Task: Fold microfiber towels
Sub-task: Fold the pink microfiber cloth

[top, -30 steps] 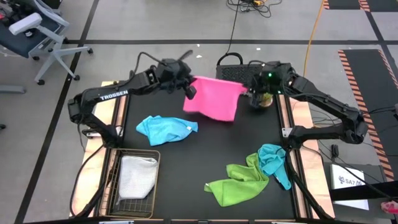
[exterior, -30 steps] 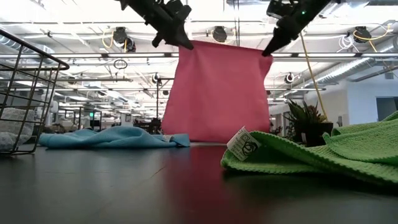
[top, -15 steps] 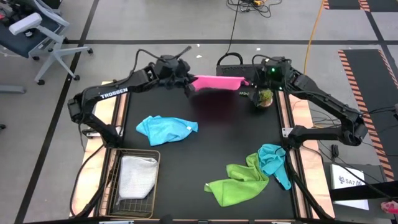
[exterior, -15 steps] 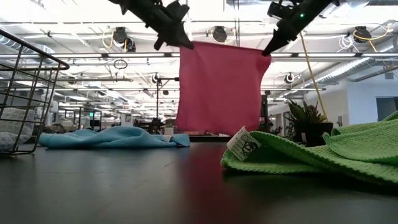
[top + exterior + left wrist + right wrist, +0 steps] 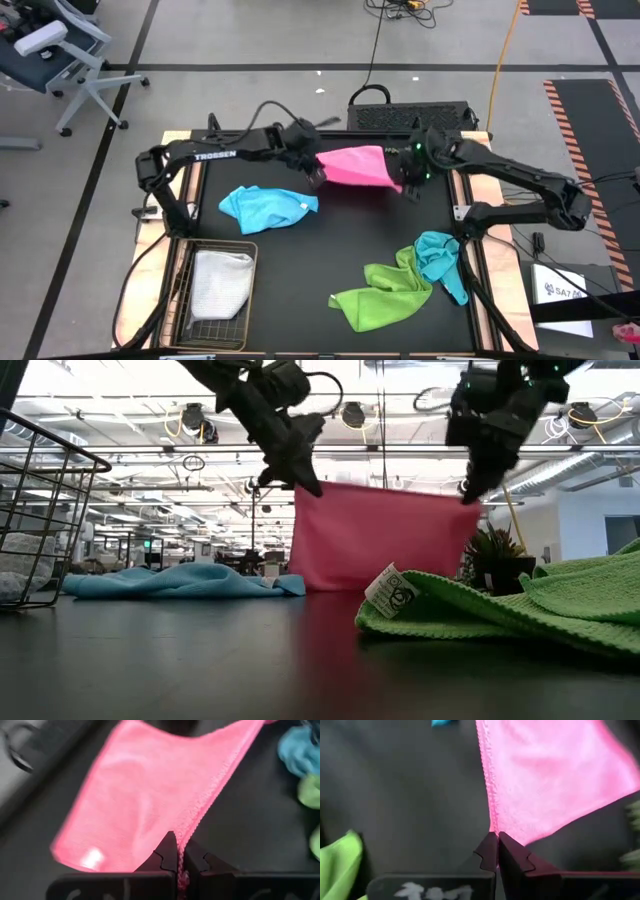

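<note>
A pink towel point(image 5: 357, 165) hangs between my two grippers over the far middle of the table. My left gripper point(image 5: 316, 174) is shut on one top corner and my right gripper point(image 5: 407, 182) on the other. In the low view the pink towel point(image 5: 375, 540) reaches down to the table line; whether its lower edge rests there I cannot tell. A light blue towel point(image 5: 265, 207) lies crumpled at the left. A lime green towel point(image 5: 383, 290) and a teal towel point(image 5: 440, 260) lie heaped at the near right. My left gripper pinches the pink towel's top corner point(image 5: 186, 837) between its two fingers, slanting down from the table's left. The hemmed top edge point(image 5: 220, 775) runs away from the fingers, drawn straight. My right gripper pinches the other top corner point(image 5: 494, 825) between its two fingers, slanting down from the table's right. The cloth hangs below both holds.
A wire mesh basket point(image 5: 190, 300) stands at the near left with a pale towel point(image 5: 222, 278) in it. A small potted plant point(image 5: 495, 560) stands at the far right behind my right gripper. A black case point(image 5: 385, 112) lies at the far edge.
Both grippers have come down and toward the table's near edge, tipping further downward. The pink towel has sunk with them: its top edge stays stretched between the corners, and its lower edge, lifted clear half a second ago, now reaches the table line.
</note>
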